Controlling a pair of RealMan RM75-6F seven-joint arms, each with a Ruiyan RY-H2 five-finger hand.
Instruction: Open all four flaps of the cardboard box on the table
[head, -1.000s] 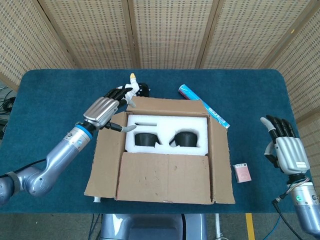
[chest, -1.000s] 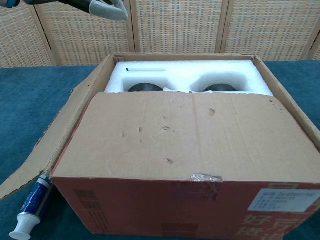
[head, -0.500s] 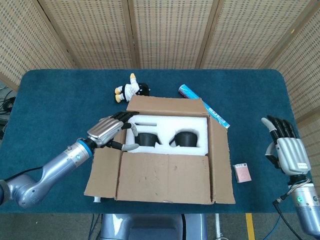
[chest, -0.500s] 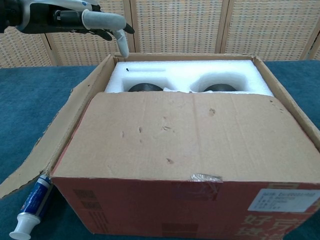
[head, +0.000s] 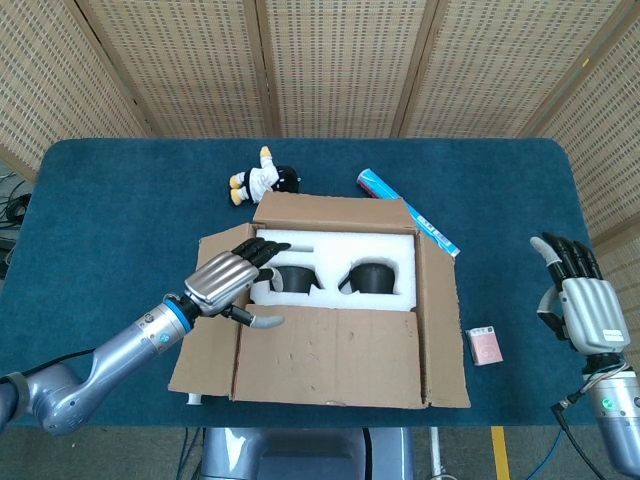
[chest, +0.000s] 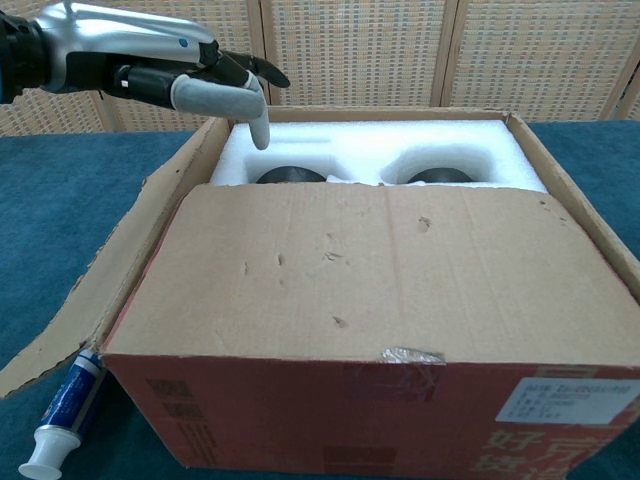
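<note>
The cardboard box (head: 330, 345) (chest: 390, 300) stands mid-table with white foam (head: 335, 250) (chest: 370, 150) and two dark round items showing inside. Its near flap (head: 325, 355) (chest: 380, 270) lies flat over the front half of the opening. The left flap (head: 205, 320) (chest: 110, 280) hangs outward, and the far flap (head: 330, 212) and right flap (head: 437, 320) stand out from the rim. My left hand (head: 228, 278) (chest: 190, 80) hovers open over the box's left edge, fingers spread, touching nothing. My right hand (head: 580, 300) is open at the table's right edge, far from the box.
A small doll (head: 262, 180) lies behind the box. A blue-and-white tube (head: 408, 210) leans at the back right corner. A pink card (head: 486, 345) sits right of the box. Another tube (chest: 60, 415) lies by the front left corner.
My left hand has drawn back from the doll toward me and now hangs over the box's left edge. The right hand has barely moved. The flaps have not moved.
</note>
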